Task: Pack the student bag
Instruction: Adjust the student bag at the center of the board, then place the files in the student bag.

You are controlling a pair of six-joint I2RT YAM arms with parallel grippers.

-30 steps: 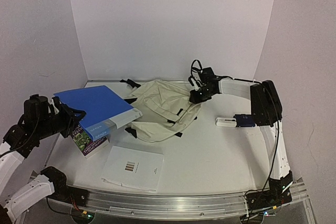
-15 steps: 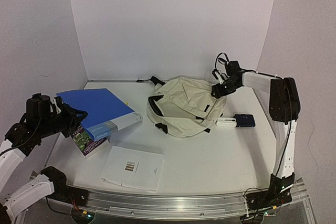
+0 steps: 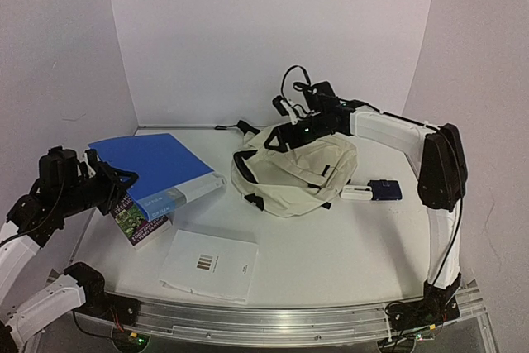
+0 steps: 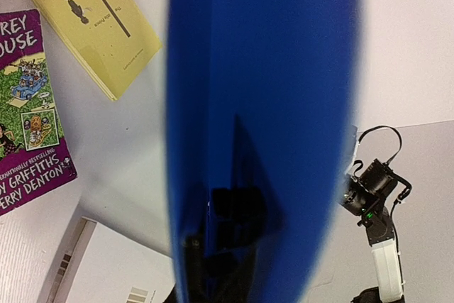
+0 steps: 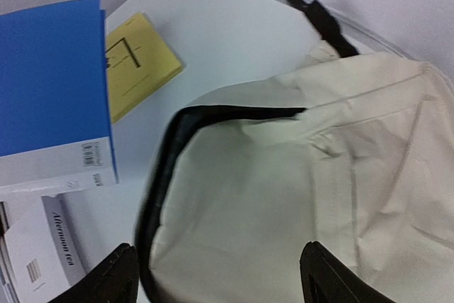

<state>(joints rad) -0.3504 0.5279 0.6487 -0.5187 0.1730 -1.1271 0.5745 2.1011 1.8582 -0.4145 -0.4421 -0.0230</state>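
On counter [image 3: 347, 245], right of centre: student bag [image 3: 297, 188] lies slumped | right jaws wide apart above its far edge, gripping nothing | left jaws pinched on blue folder [image 3: 153, 163]; counter's left side

Bag [image 3: 302, 175] sits mid-table; folder [image 3: 153, 167] to its left, over a book [image 3: 136, 222]; booklet [image 3: 208, 264] in front; small case [image 3: 385, 190] just right of the bag.

Cream student bag [image 3: 297, 178], blue binder [image 3: 149, 164], yellow booklet [image 5: 136, 69]
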